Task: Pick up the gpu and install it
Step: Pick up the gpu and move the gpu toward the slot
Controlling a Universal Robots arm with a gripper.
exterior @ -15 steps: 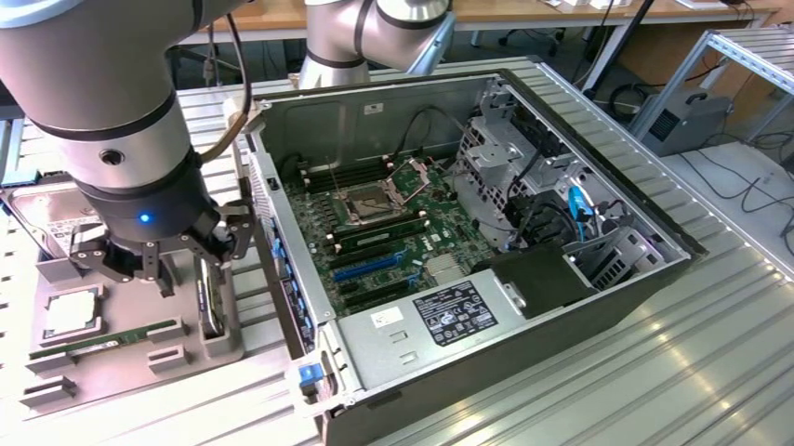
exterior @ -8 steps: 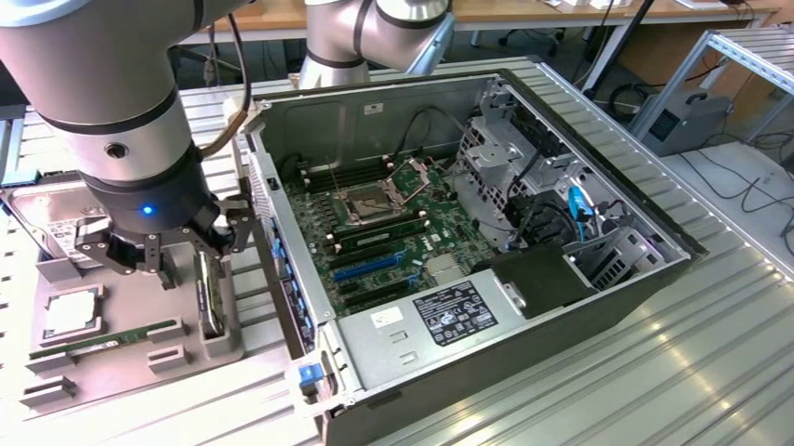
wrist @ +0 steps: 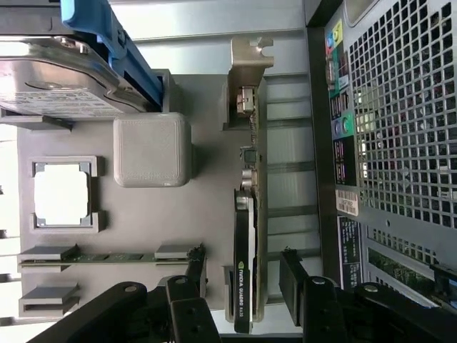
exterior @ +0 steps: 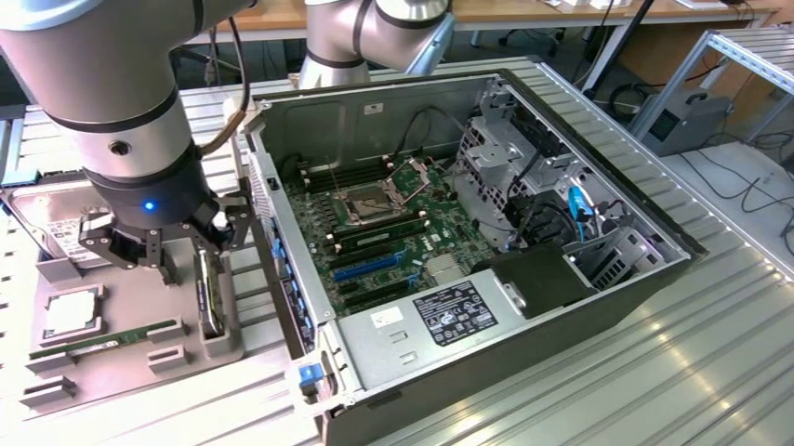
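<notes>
The gpu (exterior: 211, 299) stands on edge in a slot of the grey holder tray (exterior: 130, 307), beside the open computer case (exterior: 583, 279). In the wrist view it is a dark card (wrist: 244, 243) with its pale metal bracket (wrist: 250, 71) at the far end. My gripper (exterior: 174, 253) hangs just above the card. It is open (wrist: 243, 263), one finger on each side of the card's near end, with a gap on both sides. Nothing is held. Inside the case, the green motherboard (exterior: 390, 232) lies exposed with its blue expansion slots (exterior: 366, 265).
The tray also carries a processor chip (wrist: 62, 194), a green memory stick (wrist: 107, 256) and a silver hard drive (wrist: 50, 86) with a blue rail. The case's perforated rear wall (wrist: 400, 128) rises close beside the card. A second robot arm (exterior: 372, 37) stands behind the case.
</notes>
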